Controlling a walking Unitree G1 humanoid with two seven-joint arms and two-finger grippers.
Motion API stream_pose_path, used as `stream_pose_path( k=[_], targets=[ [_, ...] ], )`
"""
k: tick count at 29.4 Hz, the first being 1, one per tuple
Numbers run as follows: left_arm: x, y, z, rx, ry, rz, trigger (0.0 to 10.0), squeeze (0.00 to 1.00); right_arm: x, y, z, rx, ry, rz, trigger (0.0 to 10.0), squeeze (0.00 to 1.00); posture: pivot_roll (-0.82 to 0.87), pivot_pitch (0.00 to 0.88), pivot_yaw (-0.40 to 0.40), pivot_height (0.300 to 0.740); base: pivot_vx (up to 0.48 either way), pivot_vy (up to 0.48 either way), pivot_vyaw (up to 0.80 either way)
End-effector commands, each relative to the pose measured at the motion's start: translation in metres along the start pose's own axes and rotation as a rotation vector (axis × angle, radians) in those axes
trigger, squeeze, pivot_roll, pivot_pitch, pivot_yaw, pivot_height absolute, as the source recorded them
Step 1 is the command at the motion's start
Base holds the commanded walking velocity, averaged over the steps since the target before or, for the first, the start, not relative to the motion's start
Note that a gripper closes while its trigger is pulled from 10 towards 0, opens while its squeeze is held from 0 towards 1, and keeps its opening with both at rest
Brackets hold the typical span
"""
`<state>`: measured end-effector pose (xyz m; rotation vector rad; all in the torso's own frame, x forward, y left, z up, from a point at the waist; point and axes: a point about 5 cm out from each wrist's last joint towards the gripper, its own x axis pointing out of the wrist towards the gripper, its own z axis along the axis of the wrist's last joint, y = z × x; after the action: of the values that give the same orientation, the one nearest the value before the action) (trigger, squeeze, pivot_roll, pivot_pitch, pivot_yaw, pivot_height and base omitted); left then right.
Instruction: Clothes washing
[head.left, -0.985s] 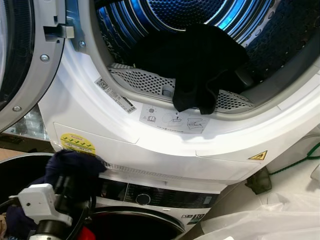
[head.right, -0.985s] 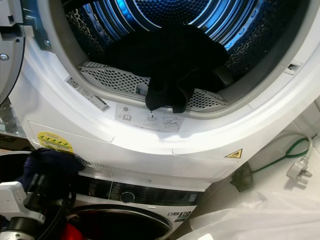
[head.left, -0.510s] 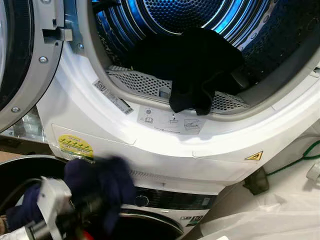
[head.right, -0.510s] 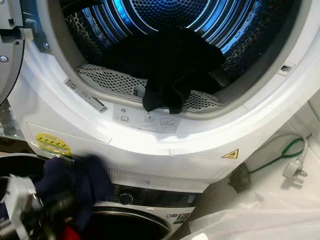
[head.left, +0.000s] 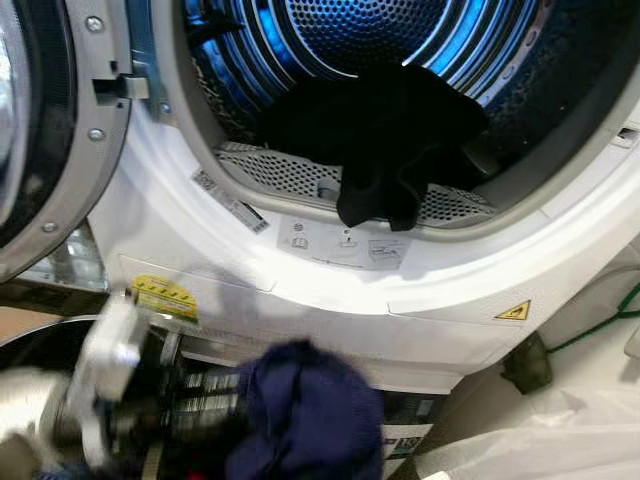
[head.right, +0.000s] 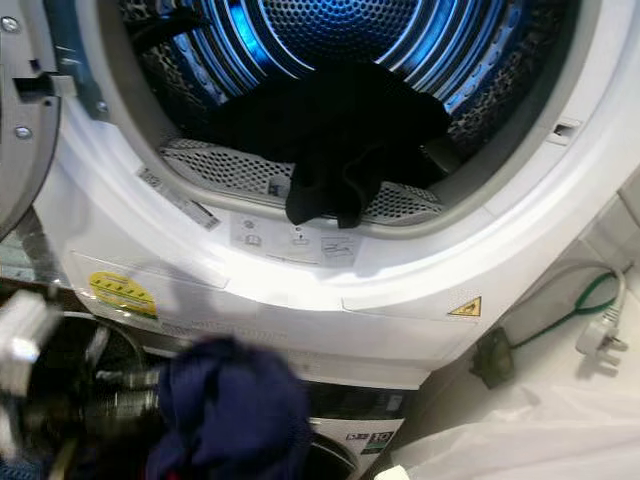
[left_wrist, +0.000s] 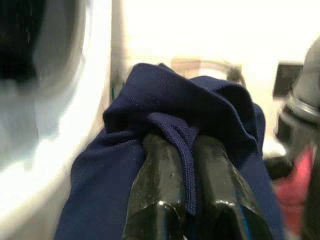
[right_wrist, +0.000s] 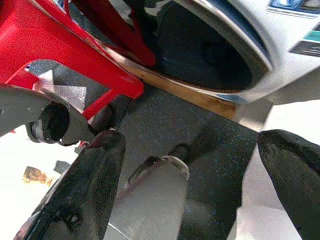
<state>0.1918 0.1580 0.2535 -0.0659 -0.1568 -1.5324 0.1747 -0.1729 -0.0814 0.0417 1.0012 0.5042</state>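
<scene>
A navy blue garment (head.left: 305, 415) hangs bunched at the bottom of the head views, in front of the lower machine. My left gripper (left_wrist: 187, 160) is shut on the navy garment (left_wrist: 165, 145), a fold of cloth pinched between its two black fingers (left_wrist: 157, 185). The left arm (head.left: 100, 380) is blurred at the lower left. Above stands the open drum (head.left: 370, 40) of the upper machine, lit blue, with a black garment (head.left: 385, 140) draped over its lower lip. My right gripper (right_wrist: 192, 170) is open, hanging low over the dark floor.
The upper machine's door (head.left: 40, 130) stands open at the left. A green cable with a plug (head.right: 590, 320) and clear plastic sheeting (head.left: 540, 440) lie at the right. In the right wrist view, a red frame (right_wrist: 65, 45) stands by the lower machine's porthole (right_wrist: 210, 50).
My left gripper has carried the navy garment to the right, from the lower left corner to the bottom centre. The camera has shifted slightly.
</scene>
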Motion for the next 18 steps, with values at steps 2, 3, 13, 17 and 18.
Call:
stream_pose_path(
  k=[2,3,13,17,18],
  targets=[
    [0.008,0.014,0.002,0.001,-0.009,-0.058,0.0,0.0,-0.001,-0.002,-0.003,0.031,0.001,-0.028,10.0,0.0,0.14,0.0,-0.115,0.74,0.0,0.0,0.0],
    [0.008,0.014,0.002,0.001,-0.009,-0.058,0.0,0.0,-0.001,-0.002,-0.003,0.031,0.001,-0.028,10.0,0.0,0.14,0.0,-0.115,0.74,0.0,0.0,0.0],
    [0.048,0.08,0.015,0.129,0.023,-0.108,0.0,0.0,0.007,0.012,-0.005,0.076,-0.013,-0.026,10.0,0.0,0.14,0.0,-0.07,0.74,0.0,0.0,0.0],
    [0.075,0.103,0.03,0.225,0.068,-0.144,0.0,0.0,0.01,0.017,-0.005,0.091,-0.014,-0.024,10.0,0.0,0.13,0.0,-0.046,0.74,0.0,0.0,0.0],
    [0.079,0.106,0.032,0.239,0.082,-0.171,0.0,0.0,0.01,0.018,-0.005,0.092,-0.015,-0.024,10.0,0.0,0.13,0.0,-0.044,0.74,0.0,0.0,0.0]
  ],
)
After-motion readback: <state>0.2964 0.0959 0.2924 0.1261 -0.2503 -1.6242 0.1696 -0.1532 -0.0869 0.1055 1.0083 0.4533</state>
